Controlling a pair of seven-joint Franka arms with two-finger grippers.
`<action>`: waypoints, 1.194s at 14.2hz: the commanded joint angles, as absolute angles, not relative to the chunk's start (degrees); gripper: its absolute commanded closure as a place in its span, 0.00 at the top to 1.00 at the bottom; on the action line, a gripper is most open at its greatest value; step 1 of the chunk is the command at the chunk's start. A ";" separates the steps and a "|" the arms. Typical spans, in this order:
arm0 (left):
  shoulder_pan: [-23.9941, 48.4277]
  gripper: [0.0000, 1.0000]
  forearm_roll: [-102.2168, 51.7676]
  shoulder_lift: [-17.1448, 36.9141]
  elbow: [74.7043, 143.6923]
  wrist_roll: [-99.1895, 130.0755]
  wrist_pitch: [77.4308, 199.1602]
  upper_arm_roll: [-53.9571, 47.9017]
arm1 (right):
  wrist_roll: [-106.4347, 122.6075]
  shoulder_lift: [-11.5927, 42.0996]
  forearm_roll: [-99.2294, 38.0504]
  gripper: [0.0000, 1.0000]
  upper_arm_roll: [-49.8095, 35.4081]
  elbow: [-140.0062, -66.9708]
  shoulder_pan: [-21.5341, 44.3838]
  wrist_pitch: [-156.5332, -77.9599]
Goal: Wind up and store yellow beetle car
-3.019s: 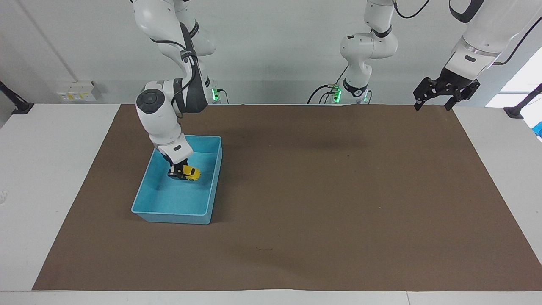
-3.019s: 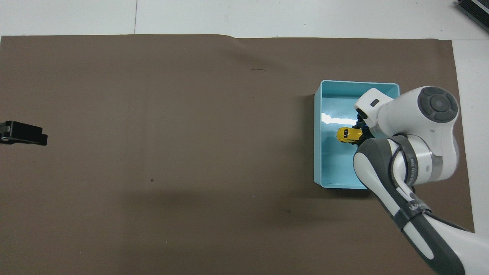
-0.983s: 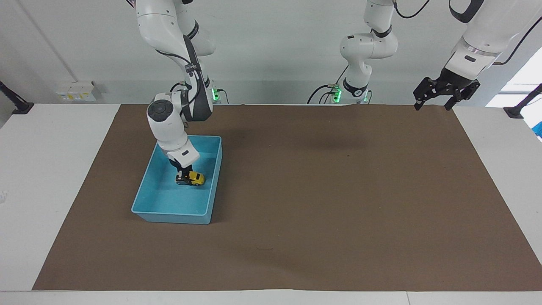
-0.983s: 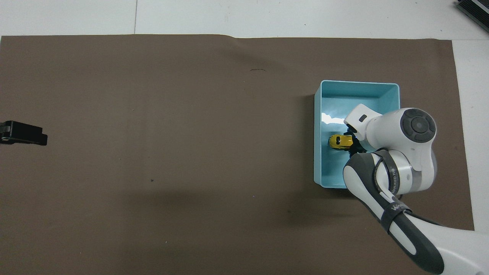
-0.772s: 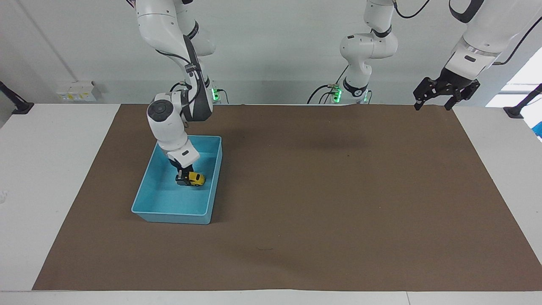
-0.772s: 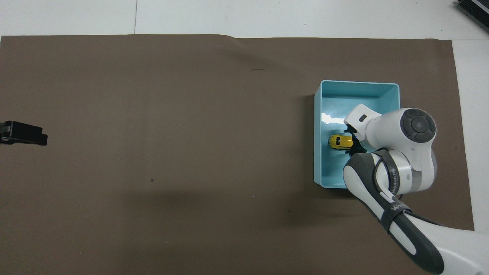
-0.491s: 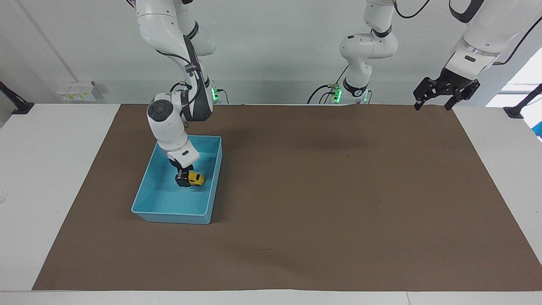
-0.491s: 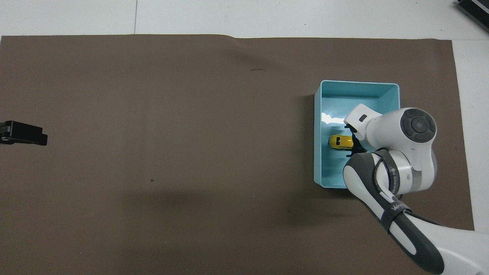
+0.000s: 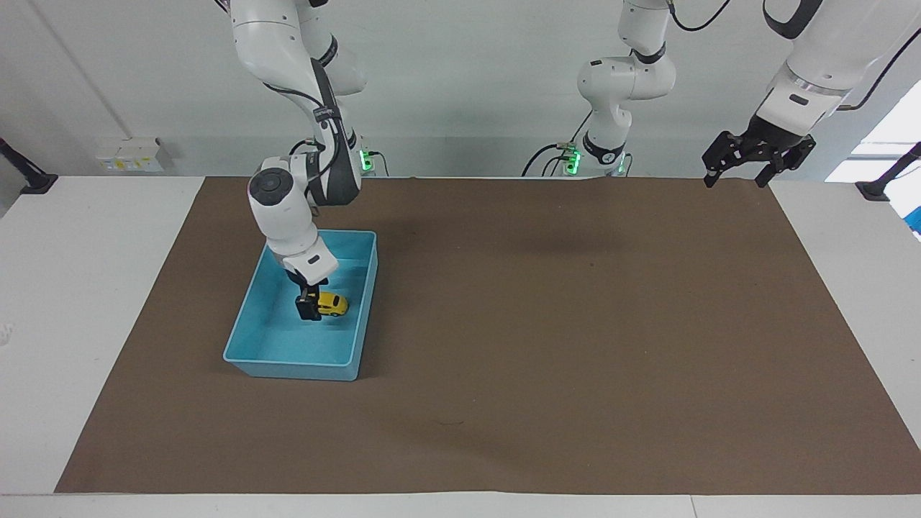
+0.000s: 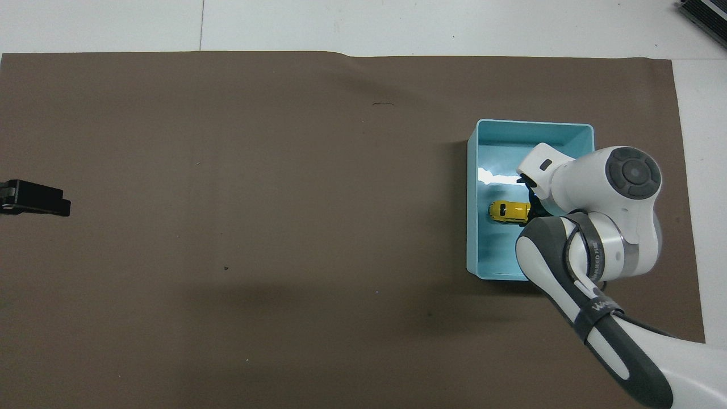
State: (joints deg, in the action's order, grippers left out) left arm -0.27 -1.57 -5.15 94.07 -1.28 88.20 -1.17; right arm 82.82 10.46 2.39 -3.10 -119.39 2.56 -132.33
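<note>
The yellow beetle car [image 9: 332, 303] rests on its wheels on the floor of the blue tray [image 9: 288, 368], near the tray's wall that faces the left arm's end. It also shows in the overhead view [image 10: 507, 211], inside the tray [image 10: 472, 238]. My right gripper [image 9: 308, 309] is down in the tray, right beside the car on the side toward the right arm's end, open and no longer holding it. In the overhead view its wrist hides most of the fingers. My left gripper [image 9: 741, 164] waits open and empty, raised over the mat's left end.
A brown mat [image 9: 547, 345] covers most of the white table. The tray stands on it toward the right arm's end. A small dark mark [image 10: 383, 104] is on the mat farther from the robots.
The right gripper carried the car lower into the tray and set it down, then let go and drew slightly away; the car stays put. The left arm has not moved.
</note>
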 commanded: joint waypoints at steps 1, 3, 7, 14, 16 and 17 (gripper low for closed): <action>-0.97 1.00 -1.32 -5.80 94.48 -2.11 88.42 -1.67 | 83.76 9.14 2.20 1.00 -3.52 -116.73 1.32 -127.54; -0.97 1.00 -1.32 -5.80 94.48 -2.11 88.42 -1.67 | 83.76 8.35 2.11 1.00 -3.52 -115.58 1.41 -126.13; -0.97 1.00 -1.32 -5.80 94.48 -2.11 88.42 -1.67 | 83.67 6.60 2.02 1.00 -3.34 -112.86 1.32 -122.53; -0.97 1.00 -1.32 -5.80 94.48 -2.11 88.42 -1.67 | 83.50 6.24 1.93 1.00 -3.34 -106.97 0.35 -116.55; -0.97 1.00 -1.32 -5.80 94.48 -2.11 88.42 -1.67 | 83.41 6.24 0.71 1.00 -3.25 -104.43 0.35 -114.01; -0.97 1.00 -1.32 -5.80 94.48 -2.11 88.50 -1.67 | 83.41 6.24 0.62 1.00 -3.25 -103.11 0.35 -112.78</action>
State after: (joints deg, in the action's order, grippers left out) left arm -0.27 -1.57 -5.15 94.07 -1.28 88.20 -1.17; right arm 82.82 6.42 1.86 -2.92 -105.94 1.05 -116.03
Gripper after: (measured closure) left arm 0.000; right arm 0.000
